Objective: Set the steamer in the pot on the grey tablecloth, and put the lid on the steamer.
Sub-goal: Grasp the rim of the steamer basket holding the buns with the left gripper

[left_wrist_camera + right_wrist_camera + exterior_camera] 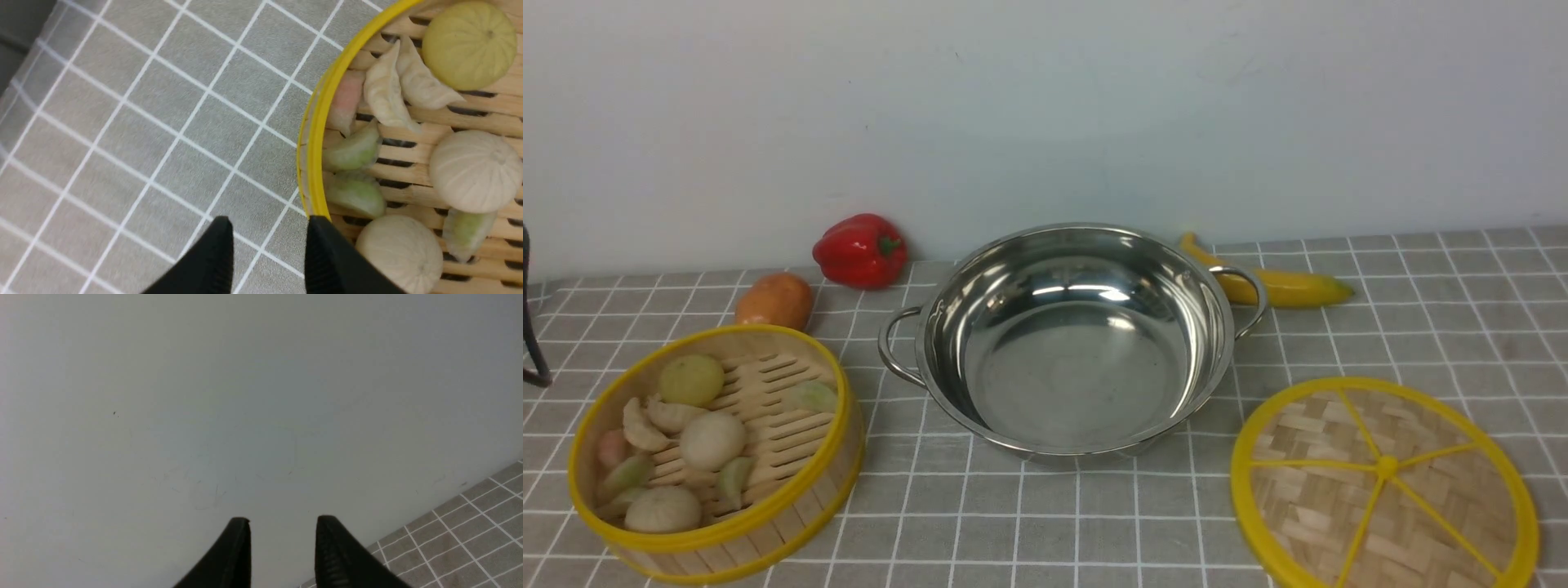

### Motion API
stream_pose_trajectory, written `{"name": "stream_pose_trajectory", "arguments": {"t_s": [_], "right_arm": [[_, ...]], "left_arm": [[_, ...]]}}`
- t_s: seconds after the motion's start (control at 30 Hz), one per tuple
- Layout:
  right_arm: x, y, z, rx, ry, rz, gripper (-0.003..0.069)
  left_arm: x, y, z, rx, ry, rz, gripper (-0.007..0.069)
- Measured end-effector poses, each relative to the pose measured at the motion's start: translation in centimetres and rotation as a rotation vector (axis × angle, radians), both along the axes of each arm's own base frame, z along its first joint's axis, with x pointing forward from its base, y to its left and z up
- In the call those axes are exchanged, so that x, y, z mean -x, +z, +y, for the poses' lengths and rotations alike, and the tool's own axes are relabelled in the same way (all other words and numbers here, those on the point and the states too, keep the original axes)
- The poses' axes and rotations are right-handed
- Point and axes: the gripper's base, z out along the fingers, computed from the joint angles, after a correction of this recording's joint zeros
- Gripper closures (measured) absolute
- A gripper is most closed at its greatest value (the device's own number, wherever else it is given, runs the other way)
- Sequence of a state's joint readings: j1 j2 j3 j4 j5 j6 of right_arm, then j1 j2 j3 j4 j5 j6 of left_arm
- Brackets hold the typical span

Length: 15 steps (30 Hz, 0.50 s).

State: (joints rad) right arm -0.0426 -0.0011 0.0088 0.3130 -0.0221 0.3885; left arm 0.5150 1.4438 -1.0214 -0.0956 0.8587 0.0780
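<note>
Two pairs apart | left fingers (pixel 212 261) by steamer (pixel 792 510) rim | right fingers (pixel 233 555) facing wall (pixel 245 396) | lid (pixel 1384 482), pot (pixel 980 327) on cloth (pixel 1045 523)

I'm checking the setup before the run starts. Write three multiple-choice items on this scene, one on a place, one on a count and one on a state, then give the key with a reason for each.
1. The bamboo steamer stands:
A. inside the steel pot
B. on the grey tablecloth, left of the pot
C. on top of the woven lid

2. Yellow spokes on the lid:
A. three
B. five
C. eight

3. The pot is:
A. empty
B. holding the steamer
C. covered by the lid

Key:
1 B: the steamer sits on the cloth, apart from the pot and to its left.
2 B: five spokes meet at the lid's centre knob.
3 A: the pot's bare shiny floor shows all the way across.
</note>
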Motion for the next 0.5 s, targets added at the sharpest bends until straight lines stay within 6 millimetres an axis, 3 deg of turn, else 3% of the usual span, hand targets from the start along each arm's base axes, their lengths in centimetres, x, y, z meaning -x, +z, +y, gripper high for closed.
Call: {"name": "stream_pose_trajectory", "arguments": {"t_s": [0.23,0.5], "right_arm": [[0.0,0.0,0.0,0.000,0.000,0.000,0.0416],[0.0,0.0,0.0,0.000,0.002,0.004,0.0416]], "left_arm": [[-2.2,-2.4,-0.2,0.100,-0.141,-0.043,0.0382],[-3.5,-5.3,0.5,0.119,-0.160,-0.011,0.0382]]}}
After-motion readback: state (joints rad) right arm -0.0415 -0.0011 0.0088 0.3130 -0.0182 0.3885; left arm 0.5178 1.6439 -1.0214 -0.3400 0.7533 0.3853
